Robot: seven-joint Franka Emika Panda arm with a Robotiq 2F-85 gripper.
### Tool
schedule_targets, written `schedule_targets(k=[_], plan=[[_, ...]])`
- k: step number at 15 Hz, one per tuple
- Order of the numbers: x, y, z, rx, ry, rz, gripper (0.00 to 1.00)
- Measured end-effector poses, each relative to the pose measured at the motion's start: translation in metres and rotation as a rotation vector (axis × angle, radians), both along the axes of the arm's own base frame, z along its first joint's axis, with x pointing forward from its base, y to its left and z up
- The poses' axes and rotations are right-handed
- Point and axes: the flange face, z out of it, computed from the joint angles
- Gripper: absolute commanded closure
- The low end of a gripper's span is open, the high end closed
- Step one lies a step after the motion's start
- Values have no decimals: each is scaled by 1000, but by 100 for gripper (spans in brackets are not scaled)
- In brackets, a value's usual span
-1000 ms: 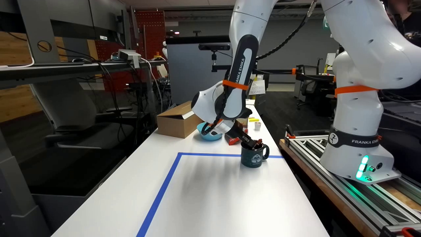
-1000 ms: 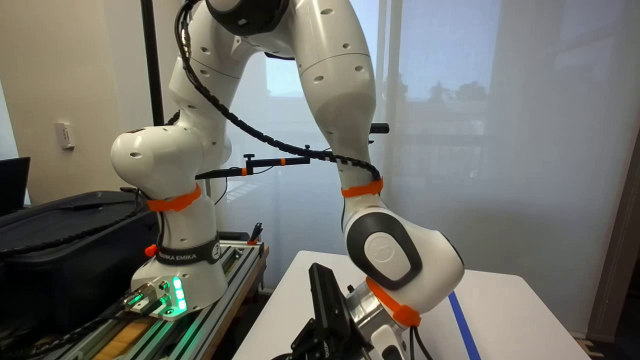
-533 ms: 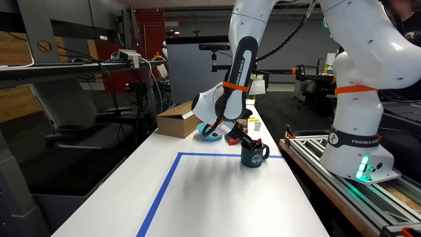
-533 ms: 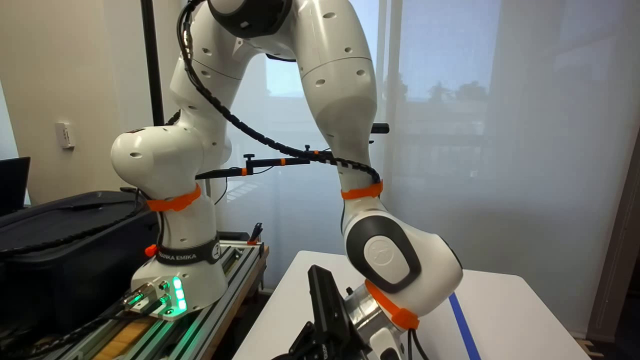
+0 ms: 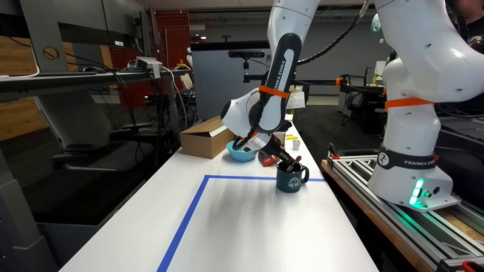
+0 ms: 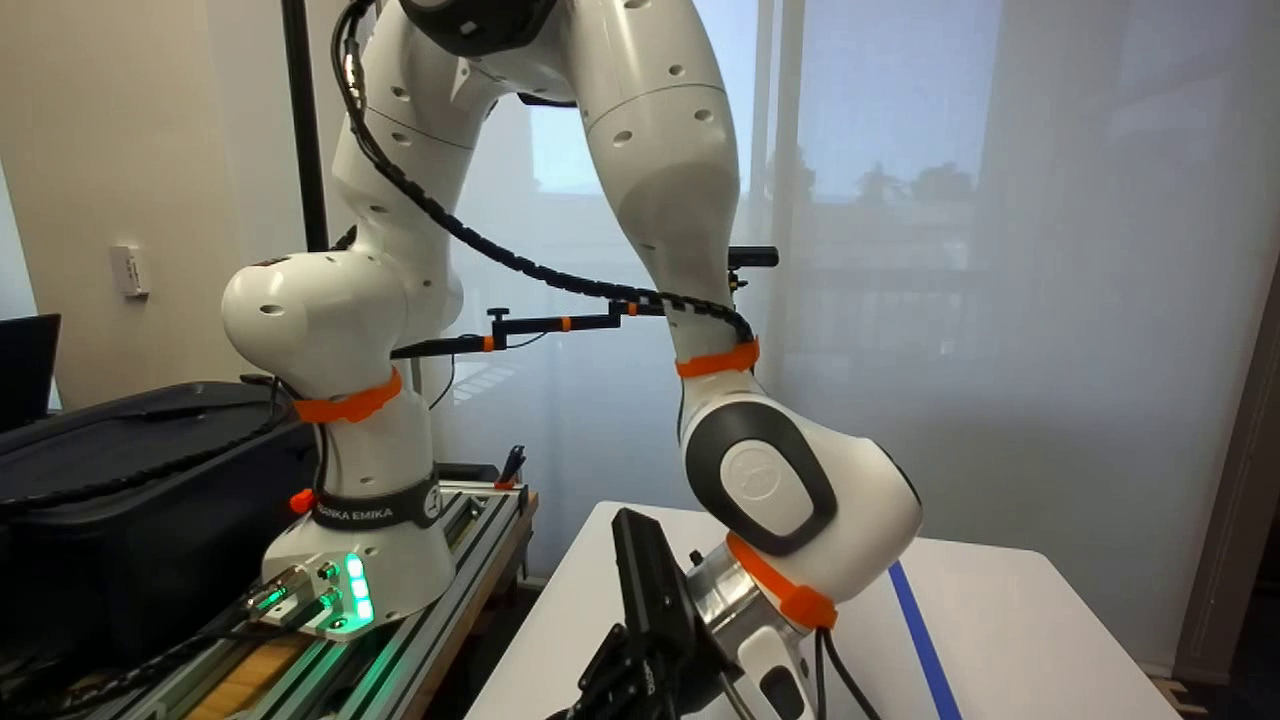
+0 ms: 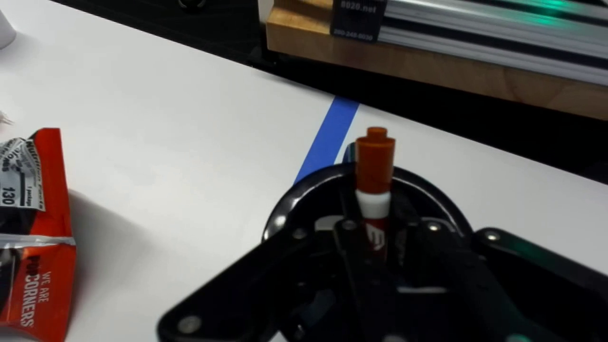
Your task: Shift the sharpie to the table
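In the mug (image 5: 288, 180), red end up, the sharpie (image 7: 374, 192) is clamped in my gripper (image 7: 375, 203), pinched that way, I judge, so I can draw it clear and onto the table (image 5: 242, 230).

The bag (image 7: 42, 266) reads "WE ARE POPCORNERS", "130"; arm (image 5: 280, 73), "FRANKA EMIKA"; plate (image 7: 358, 20), "8020.net".

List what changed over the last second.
The black two-finger gripper rose slightly, bringing the orange-capped, white-banded marker up with it; the moment of grasping isn't shown. The dark-green handled mug and light-blue round bowl stayed essentially put.
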Motion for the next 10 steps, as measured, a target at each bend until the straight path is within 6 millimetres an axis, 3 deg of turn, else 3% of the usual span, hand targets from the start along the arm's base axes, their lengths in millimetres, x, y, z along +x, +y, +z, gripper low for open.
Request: schedule_targets(k=[10], plan=[[-23, 13, 79, 5, -93, -3, 95]])
